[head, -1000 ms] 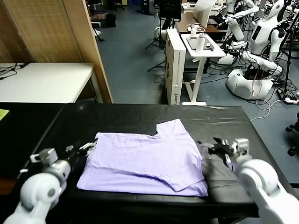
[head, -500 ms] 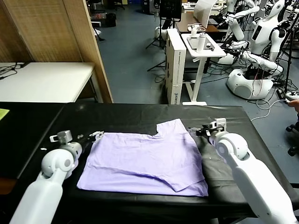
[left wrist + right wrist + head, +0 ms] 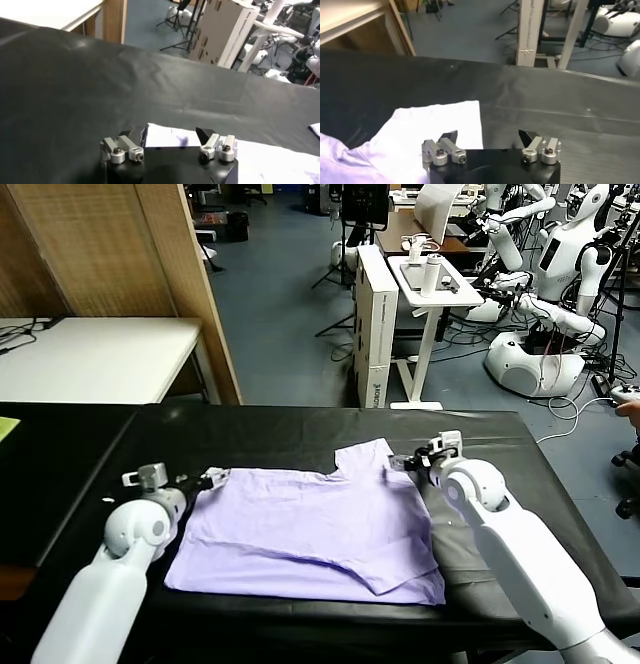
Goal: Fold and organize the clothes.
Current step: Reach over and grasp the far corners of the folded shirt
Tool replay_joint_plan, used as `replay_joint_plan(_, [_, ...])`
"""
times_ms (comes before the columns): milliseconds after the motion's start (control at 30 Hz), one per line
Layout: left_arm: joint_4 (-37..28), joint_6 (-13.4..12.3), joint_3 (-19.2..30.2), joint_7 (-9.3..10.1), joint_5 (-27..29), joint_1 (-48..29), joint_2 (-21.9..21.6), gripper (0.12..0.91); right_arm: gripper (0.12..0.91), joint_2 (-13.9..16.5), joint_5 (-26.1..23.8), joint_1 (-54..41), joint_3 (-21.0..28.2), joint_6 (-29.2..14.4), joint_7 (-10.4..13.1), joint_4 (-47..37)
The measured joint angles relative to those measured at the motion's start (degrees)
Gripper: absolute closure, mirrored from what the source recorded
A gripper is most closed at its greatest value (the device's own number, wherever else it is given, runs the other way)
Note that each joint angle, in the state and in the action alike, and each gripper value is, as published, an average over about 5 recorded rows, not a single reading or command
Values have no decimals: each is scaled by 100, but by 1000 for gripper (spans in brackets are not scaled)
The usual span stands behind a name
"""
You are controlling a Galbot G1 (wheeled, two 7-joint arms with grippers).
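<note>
The clothes, one light lavender T-shirt, lie flat and partly folded on the black table. My left gripper is at the shirt's far left corner. In the left wrist view it is open, with that corner lying between its fingers and a small purple mark showing on the fabric. My right gripper is at the shirt's far right corner, by the sleeve. In the right wrist view it is open and straddles the shirt's edge, one finger over fabric, the other over bare table.
Behind the black table are a white table and a wooden partition at the left. A tall white box, a small white stand and other robots stand on the floor beyond.
Both arms have moved away from me along the shirt's sides, from about halfway up to its far corners. The shirt lies as before.
</note>
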State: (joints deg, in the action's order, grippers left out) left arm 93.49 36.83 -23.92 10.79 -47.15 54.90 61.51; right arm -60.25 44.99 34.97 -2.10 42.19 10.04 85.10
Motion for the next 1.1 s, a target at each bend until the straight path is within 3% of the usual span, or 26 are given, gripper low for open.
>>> replay_joint_plan(333, [-144, -95, 2, -55, 96, -60, 65, 358, 501, -35, -32, 47, 38, 0, -21, -32])
replay_joint_plan(500, [-191, -143, 2, -76, 116, -57, 65, 580, 625, -54, -48, 50, 37, -2, -43, -60])
replay_joint_plan(567, [-194, -149, 2, -88, 118, -50, 63, 693, 710, -57, -52, 57, 32, -2, -61, -60])
replay_joint_plan(667, [-194, -154, 2, -119, 132, -40, 63, 793, 829, -58, -75, 75, 23, -2, -131, -49])
replay_joint_plan(867, [-194, -199, 4, -198, 175, -50, 75, 874, 887, -54, -121, 134, -34, 0, -205, 9])
replay_joint_plan(1100, [-159, -273, -38, -195, 168, -65, 118, 882, 887, 27, 80, 257, -204, -389, -217, 217])
